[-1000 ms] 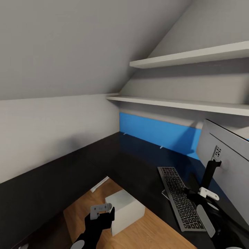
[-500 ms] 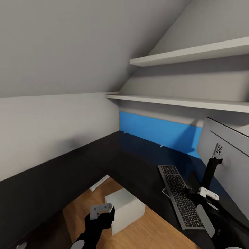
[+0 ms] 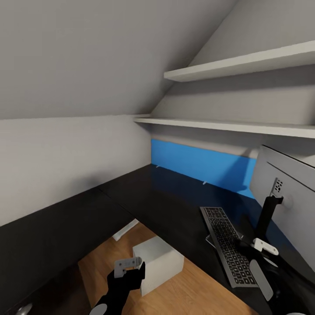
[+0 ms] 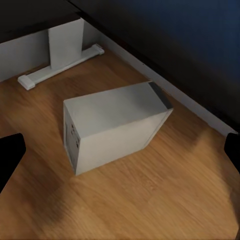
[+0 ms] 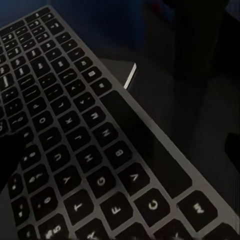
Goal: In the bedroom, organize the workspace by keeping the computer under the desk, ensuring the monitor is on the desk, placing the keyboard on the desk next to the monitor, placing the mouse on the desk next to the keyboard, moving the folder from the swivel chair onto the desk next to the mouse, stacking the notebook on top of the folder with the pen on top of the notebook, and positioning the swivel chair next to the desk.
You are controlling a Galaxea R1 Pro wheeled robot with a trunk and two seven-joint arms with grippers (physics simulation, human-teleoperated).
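The pale computer (image 3: 158,263) stands on the wood floor in the nook of the black L-shaped desk (image 3: 166,197). My left gripper (image 3: 127,267) hovers above and in front of the computer (image 4: 112,125), open and holding nothing, its dark fingertips (image 4: 10,156) wide apart. The keyboard (image 3: 227,246) lies on the desk beside the monitor (image 3: 291,197), whose silver back faces me. My right gripper (image 3: 251,253) hangs open just over the keyboard (image 5: 75,145), fingertips (image 5: 233,146) apart, nothing held.
Two white shelves (image 3: 245,65) run along the wall above the blue back panel (image 3: 197,165), under a sloped ceiling. A white desk foot (image 4: 62,52) rests on the floor behind the computer. A thin pale edge (image 5: 131,76) sticks out from under the keyboard.
The room in the head picture has shifted slightly, so the camera has moved. Both grippers keep their places in the picture, while the computer and the keyboard now sit slightly higher in it.
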